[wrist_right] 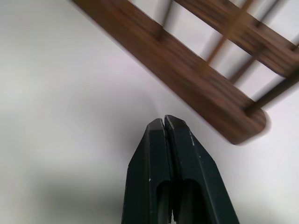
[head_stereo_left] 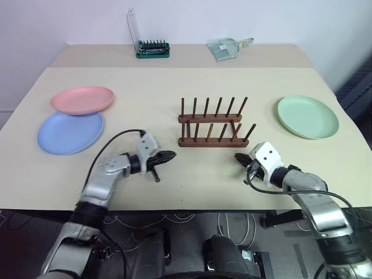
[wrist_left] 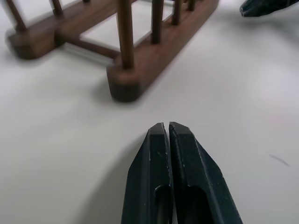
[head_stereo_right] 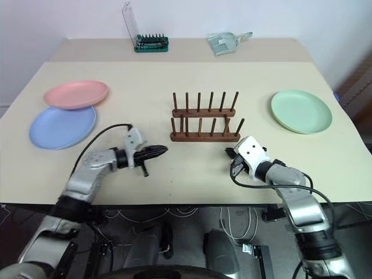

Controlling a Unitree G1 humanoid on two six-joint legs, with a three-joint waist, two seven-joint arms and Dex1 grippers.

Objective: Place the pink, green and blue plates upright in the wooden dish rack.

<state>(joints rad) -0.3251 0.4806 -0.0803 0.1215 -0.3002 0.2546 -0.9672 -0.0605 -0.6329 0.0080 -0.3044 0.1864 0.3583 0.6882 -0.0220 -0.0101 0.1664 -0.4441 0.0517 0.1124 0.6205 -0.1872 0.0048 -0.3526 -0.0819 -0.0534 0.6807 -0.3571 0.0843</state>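
Observation:
The wooden dish rack [head_stereo_left: 212, 124] stands empty in the middle of the table. At the far left the pink plate [head_stereo_left: 82, 100] rests partly over the blue plate [head_stereo_left: 70, 132]. The green plate [head_stereo_left: 307, 116] lies flat at the right. My left gripper [head_stereo_left: 169, 156] is shut and empty, hovering just left of the rack's near corner [wrist_left: 125, 88]. In front of the right end of the rack's front rail [wrist_right: 187, 70], my right gripper [head_stereo_left: 239, 158] is also shut with nothing in it, and its tip [wrist_left: 268, 5] shows in the left wrist view.
A green-based tool holder [head_stereo_left: 152, 49] with a clear lid and a clear dustpan-like scoop [head_stereo_left: 226, 47] sit on the rear table. The front table edge [head_stereo_left: 192, 208] runs just below both arms.

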